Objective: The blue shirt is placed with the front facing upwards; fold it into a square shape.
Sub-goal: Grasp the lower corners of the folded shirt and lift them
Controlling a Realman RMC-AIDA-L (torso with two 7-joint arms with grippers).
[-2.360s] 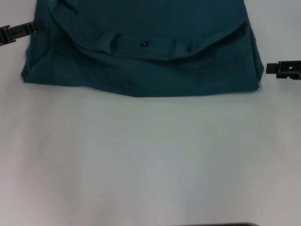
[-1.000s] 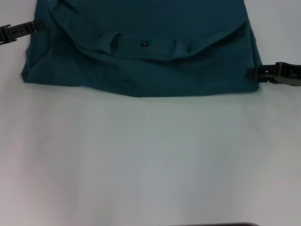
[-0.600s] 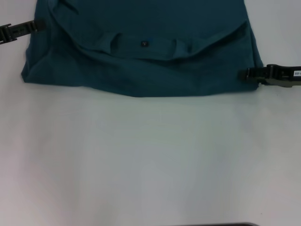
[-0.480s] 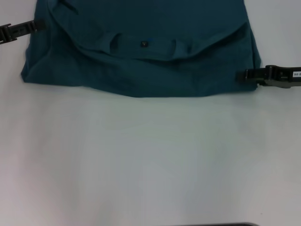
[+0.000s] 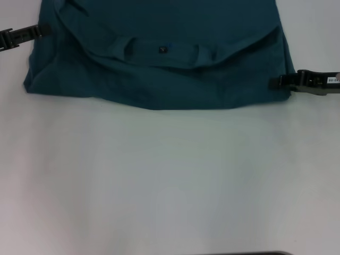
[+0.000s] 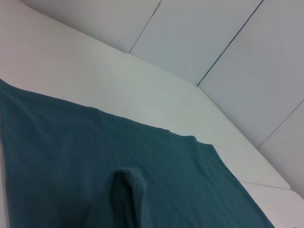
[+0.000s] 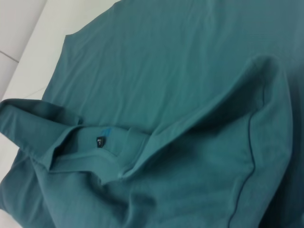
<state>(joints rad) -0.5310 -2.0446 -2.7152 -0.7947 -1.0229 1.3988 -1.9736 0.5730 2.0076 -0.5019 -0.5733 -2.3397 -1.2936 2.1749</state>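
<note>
The blue shirt (image 5: 159, 58) lies on the far half of the white table (image 5: 170, 180), partly folded, its near edge doubled toward the robot with the collar and small black neck label (image 5: 162, 49) showing on top. The right gripper (image 5: 276, 82) sits low at the shirt's near right corner, its tip over the cloth edge; whether its fingers pinch the fabric I cannot tell. The left gripper (image 5: 42, 29) reaches the shirt's far left edge, its tip well above the cloth, finger state also unclear
</note>
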